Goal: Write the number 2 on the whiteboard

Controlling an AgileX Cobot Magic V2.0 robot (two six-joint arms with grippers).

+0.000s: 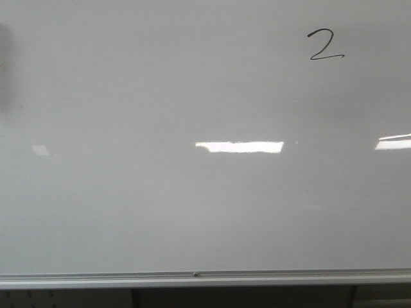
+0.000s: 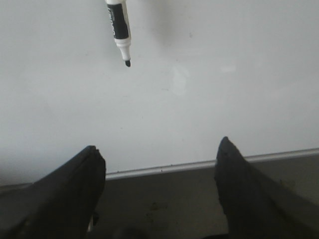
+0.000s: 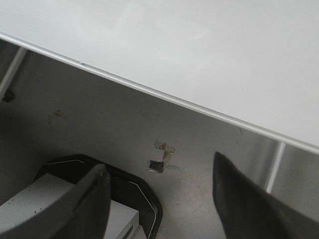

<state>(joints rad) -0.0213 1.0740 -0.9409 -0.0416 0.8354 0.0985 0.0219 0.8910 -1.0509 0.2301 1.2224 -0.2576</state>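
The number 2 (image 1: 326, 45) is sitting high on the right of the whiteboard (image 1: 128, 192), thin black strokes, well above the silver rail (image 1: 205, 280). The left gripper (image 2: 159, 164) is hanging with its jaws spread wide and nothing between them, facing the board, an uncapped marker (image 2: 119, 30) lying tip-down against the white beyond it. The right gripper (image 3: 159, 184) is gaping too, pointing past the board's edge toward the floor (image 3: 124, 124).

soft, even, rather dim light; the whiteboard (image 1: 128, 192) shows bright rectangular glare patches below the number 2 (image 1: 325, 45) (one clipped at the frame edge). a dark smudge of shadow darkens its far left side. both wrist views look grainy, with near-black, blurred fingers.
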